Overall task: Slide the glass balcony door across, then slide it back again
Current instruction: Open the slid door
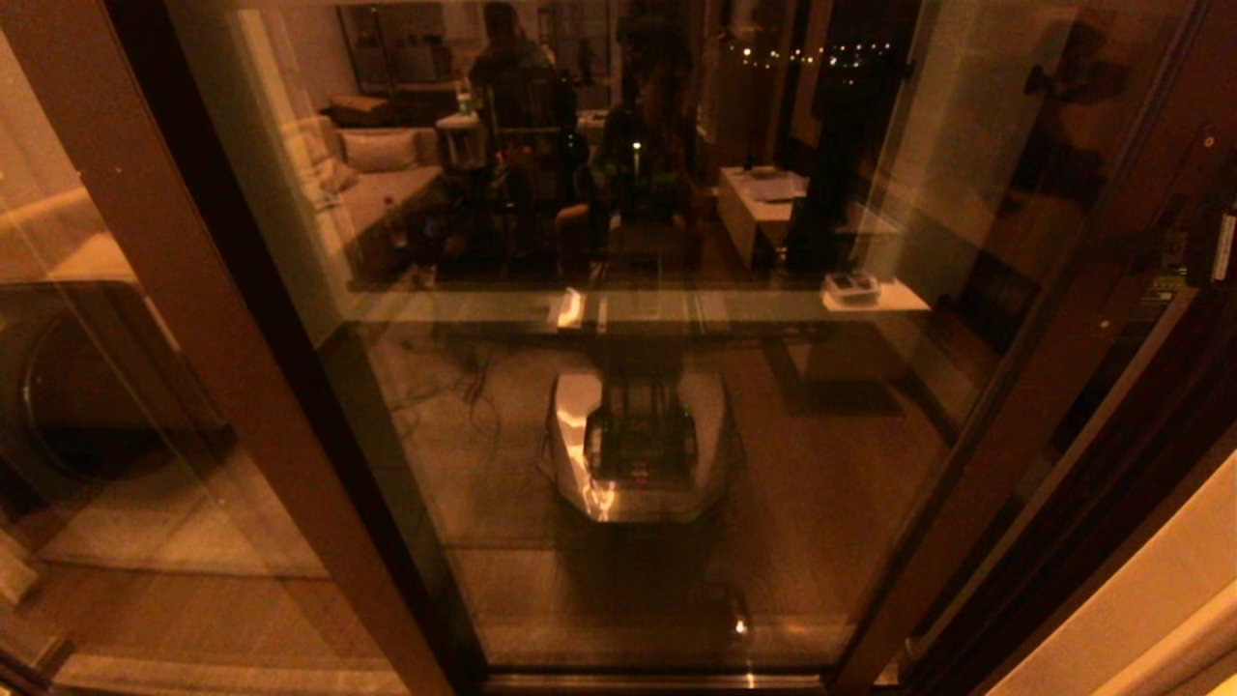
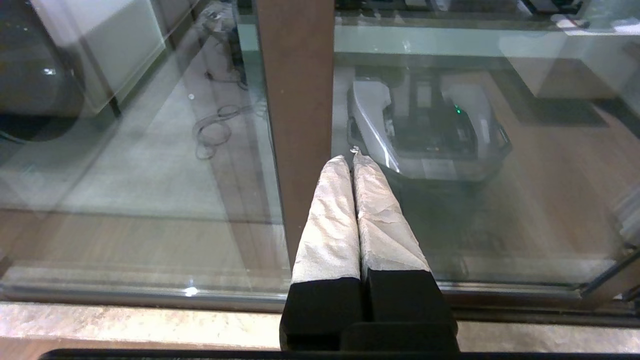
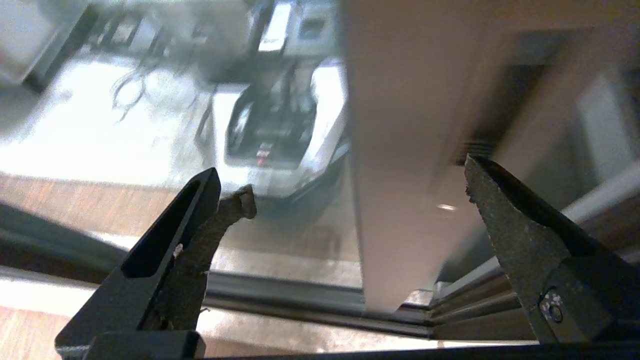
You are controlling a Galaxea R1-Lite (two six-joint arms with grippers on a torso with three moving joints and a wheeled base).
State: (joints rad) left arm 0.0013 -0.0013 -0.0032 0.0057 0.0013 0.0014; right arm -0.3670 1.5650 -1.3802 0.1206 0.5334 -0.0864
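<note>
Door: tall reflective glass balcony door [image 1: 628, 406] in a reddish-brown frame, filling the middle of the head view; pane runs from floor track to beyond the top of view.
Door stile: wide reddish-brown vertical stile [image 1: 1015, 416] on the right side of the pane, leaning in the view; handle slot cannot be made out here.
Door surface: glass mirrors a lit room and the robot's own pale grey base [image 1: 638, 449] low in the centre.
Neighbouring panel: second glass panel [image 1: 116, 464] on the left, behind a plain brown post [image 1: 222, 387].
Floor track: metal sill rails [image 3: 450, 310] run along the door's foot, near the robot.
Right tool: dark two-finger right tool [image 3: 357, 187], released and spread wide; the door's pale-looking stile [image 3: 400, 190] stands between the fingers, one finger [image 3: 510, 215] just beside its edge, contact cannot be told.
Left tool: left tool [image 2: 352, 160] with white-wrapped fingers [image 2: 330, 220], clenched on nothing, parked near the brown post, pointing at the glass.
</note>
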